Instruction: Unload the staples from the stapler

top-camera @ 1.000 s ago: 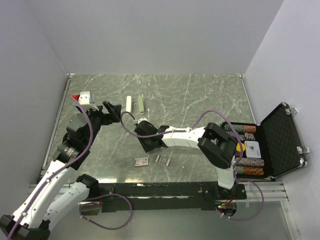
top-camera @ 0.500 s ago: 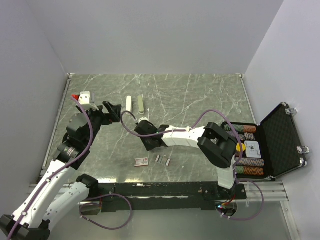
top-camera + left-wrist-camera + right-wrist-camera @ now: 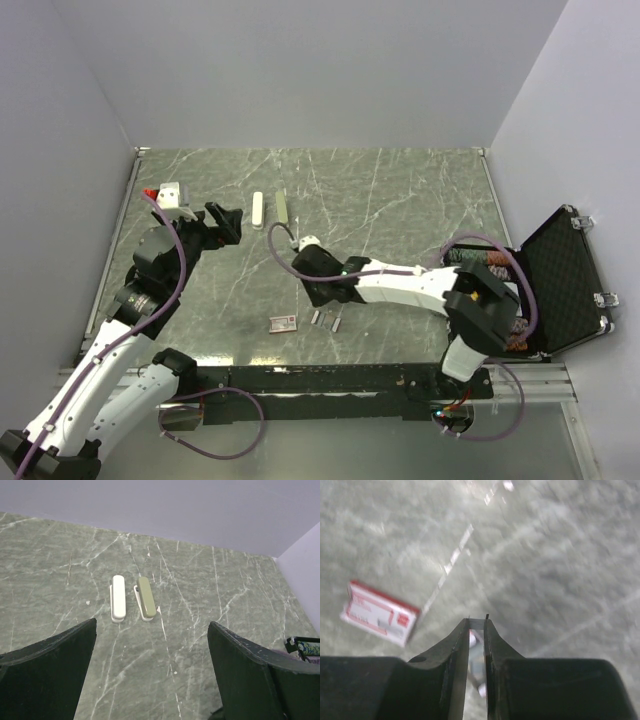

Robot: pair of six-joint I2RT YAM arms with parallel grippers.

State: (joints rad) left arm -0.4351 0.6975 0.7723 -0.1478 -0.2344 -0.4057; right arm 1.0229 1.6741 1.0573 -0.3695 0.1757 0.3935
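Left tool (image 3: 151, 630) hangs above the table (image 3: 400, 200) with its fingers spread wide. Between them I'm looking at the stapler (image 3: 146, 598), olive side up, lying flat toward the back of the table. It sits just beside a white bar (image 3: 118, 597), the two parallel with a narrow gap. Right tool (image 3: 478, 622) is low over the near part, fingers pinched almost together with only a slit. That view is blurred, but something thin most likely sits in it. Three staples (image 3: 325, 320) lie side by side near the front edge, well apart from the stapler, with the box (image 3: 283, 322) just left of them. Open case (image 3: 560, 275) at the right edge.
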